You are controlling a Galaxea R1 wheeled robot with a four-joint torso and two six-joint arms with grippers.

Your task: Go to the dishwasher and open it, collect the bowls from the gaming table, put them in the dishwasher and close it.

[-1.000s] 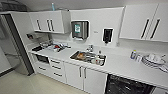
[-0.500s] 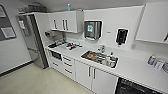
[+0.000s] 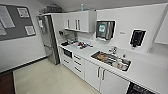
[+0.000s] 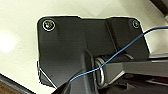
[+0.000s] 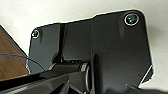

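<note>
Turning left in the kitchenette, away from the dishwasher, bound for the bowls.

At frame left, a notice board (image 3: 15, 22) on the wall; then a tall steel fridge (image 3: 48, 37); mid-frame, white drawers (image 3: 75, 63) under the counter (image 3: 145, 70), with a sink (image 3: 111, 60) full of dishes. At lower right edge, dark front of the dishwasher (image 3: 140, 89), partly cut off. Best to keep turning left, away from it, to go and collect the bowls. Cannot tell how either pincer stands.

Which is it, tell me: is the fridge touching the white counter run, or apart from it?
Cannot tell. In the head view the fridge stands right at the end of the counter, but the seam between them is too blurred to show contact or a gap.
</note>
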